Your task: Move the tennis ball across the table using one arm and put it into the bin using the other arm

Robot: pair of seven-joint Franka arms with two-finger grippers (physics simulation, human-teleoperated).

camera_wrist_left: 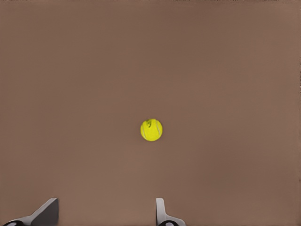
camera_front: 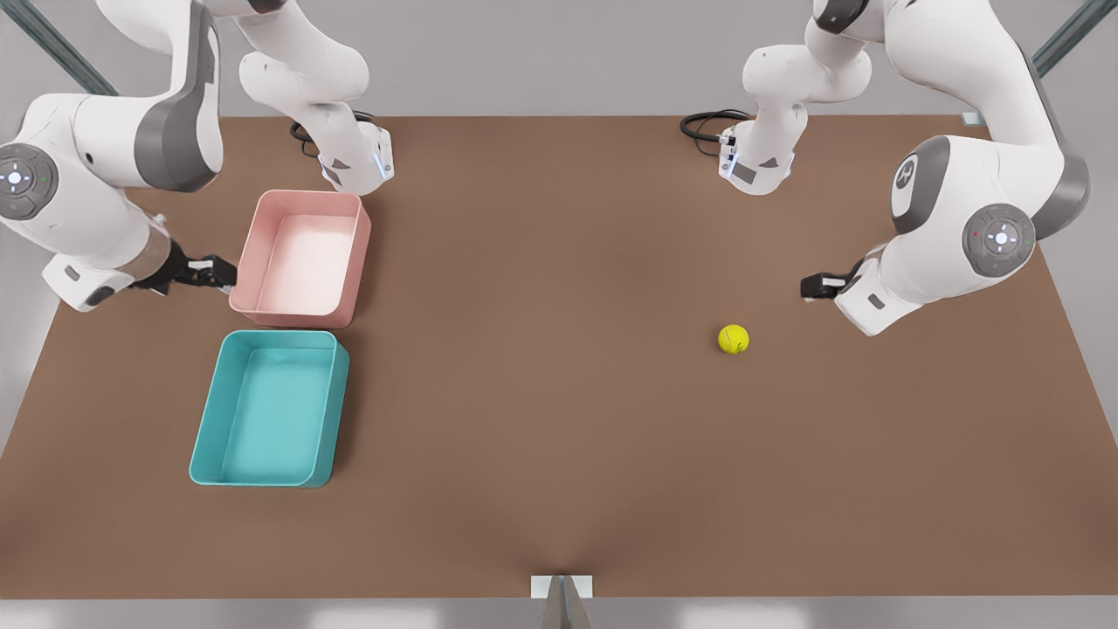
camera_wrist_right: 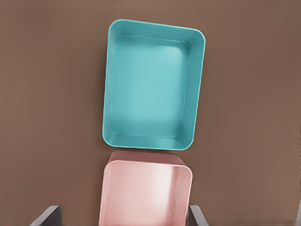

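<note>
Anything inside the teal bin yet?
No. The teal bin shows only its bare floor, fully visible. The tennis ball sits on the table near the left gripper. The right gripper hangs beside the pink bin.

One sign can be read: a white mark shaped like the letter R (camera_front: 906, 172). It sits on the grey band of the left arm (camera_front: 961, 96), the arm at the front view's right.

The round grey disc (camera_front: 1000, 237) lower on that arm has small white dots and one tiny red dot (no letters on it). The right arm (camera_front: 96, 140) has a round disc too (camera_front: 17, 179), with white dots and a tiny green dot.

The tennis ball (camera_wrist_left: 151, 130) has a dark squiggle near its top edge in the left wrist view. It is too smudgy to read.
</note>
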